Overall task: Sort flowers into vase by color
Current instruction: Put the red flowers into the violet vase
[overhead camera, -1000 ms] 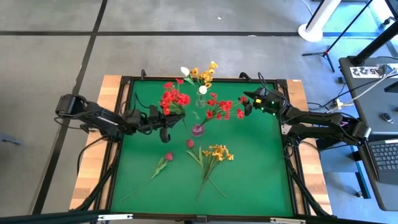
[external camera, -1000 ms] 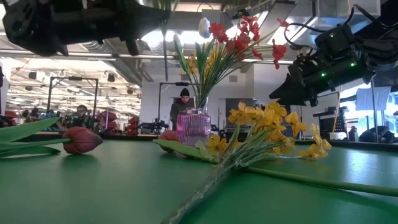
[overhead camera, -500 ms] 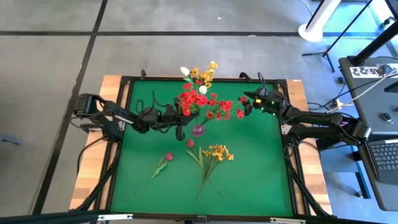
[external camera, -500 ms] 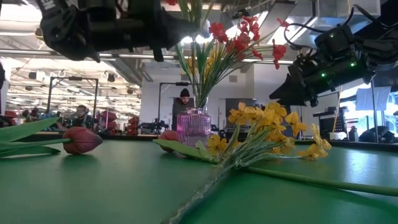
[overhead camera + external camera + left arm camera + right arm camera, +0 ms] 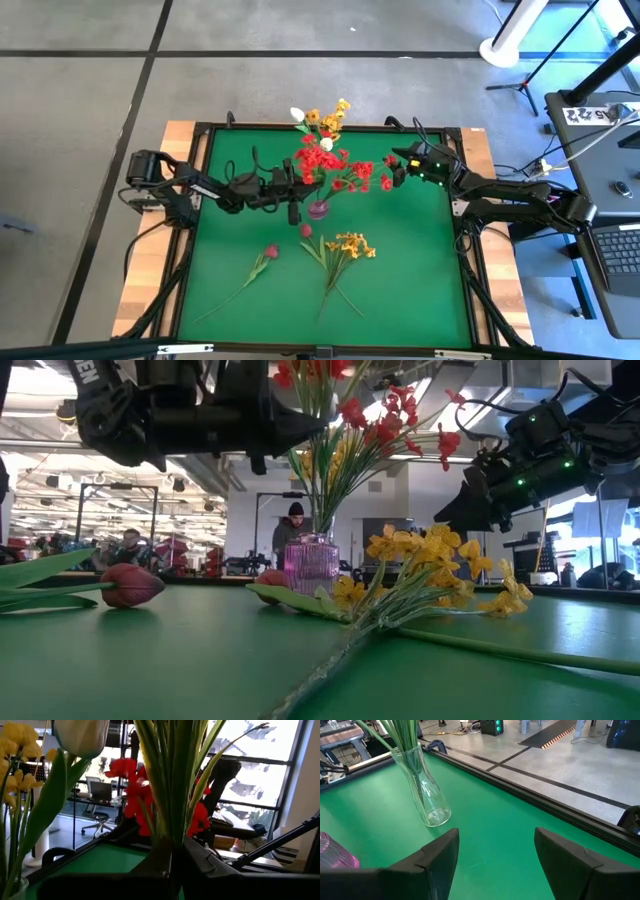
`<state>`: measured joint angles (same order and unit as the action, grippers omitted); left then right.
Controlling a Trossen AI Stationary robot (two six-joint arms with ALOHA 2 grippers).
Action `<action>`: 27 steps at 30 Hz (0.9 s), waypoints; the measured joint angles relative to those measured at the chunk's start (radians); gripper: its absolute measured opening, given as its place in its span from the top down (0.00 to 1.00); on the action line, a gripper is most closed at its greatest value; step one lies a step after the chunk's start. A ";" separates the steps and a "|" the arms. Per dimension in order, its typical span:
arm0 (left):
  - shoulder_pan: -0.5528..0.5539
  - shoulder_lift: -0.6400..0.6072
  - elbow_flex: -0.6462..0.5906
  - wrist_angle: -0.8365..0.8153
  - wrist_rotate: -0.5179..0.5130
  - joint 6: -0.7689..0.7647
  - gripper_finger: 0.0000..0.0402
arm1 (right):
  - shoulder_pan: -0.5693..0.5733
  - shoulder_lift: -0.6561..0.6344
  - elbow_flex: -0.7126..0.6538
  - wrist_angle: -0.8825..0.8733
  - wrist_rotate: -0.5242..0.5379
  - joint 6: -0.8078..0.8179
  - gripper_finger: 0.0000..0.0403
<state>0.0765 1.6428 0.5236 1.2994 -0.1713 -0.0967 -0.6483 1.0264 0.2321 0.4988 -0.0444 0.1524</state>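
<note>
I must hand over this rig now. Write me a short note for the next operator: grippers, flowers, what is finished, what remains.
Left gripper: shut on a red flower bunch, held above the pink vase.
Right gripper: open, empty, waiting near the table's far right.
Done: red flowers stand in the pink vase; yellow and white flowers stand in the clear vase.
Left: lower the held bunch in, then sort the yellow bunch and dark red buds lying on the mat.

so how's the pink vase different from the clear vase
The pink vase is short, squat and ribbed; the clear vase is tall, slim and smooth. The pink vase is tinted purple-pink, the clear vase colourless. Both stand upright on the green table holding green stems.
</note>
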 joint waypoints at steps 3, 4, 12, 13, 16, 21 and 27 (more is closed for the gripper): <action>0.006 0.000 0.000 -0.038 -0.002 0.000 0.97 | 0.000 0.000 0.000 0.000 0.000 0.000 0.36; 0.008 0.000 0.000 -0.048 -0.002 -0.002 0.97 | 0.000 0.000 0.000 0.000 0.000 0.000 0.36; 0.011 0.000 0.000 -0.061 -0.002 -0.005 0.97 | 0.000 0.000 0.000 -0.001 0.000 0.000 0.36; 0.011 0.000 0.000 -0.062 -0.003 -0.005 0.97 | 0.000 0.000 0.000 0.000 0.000 0.000 0.36; 0.011 0.000 0.000 -0.087 -0.003 -0.005 0.97 | 0.000 0.000 0.000 0.000 0.000 0.000 0.36; 0.011 0.000 0.000 -0.115 -0.003 -0.006 0.97 | 0.000 0.000 0.000 0.000 0.000 0.000 0.36; 0.011 0.000 0.000 -0.120 -0.003 -0.007 0.97 | 0.000 0.000 0.000 0.000 0.000 0.000 0.36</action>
<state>0.0872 1.6431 0.5240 1.1796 -0.1741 -0.1036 -0.6483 1.0267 0.2321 0.4988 -0.0444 0.1520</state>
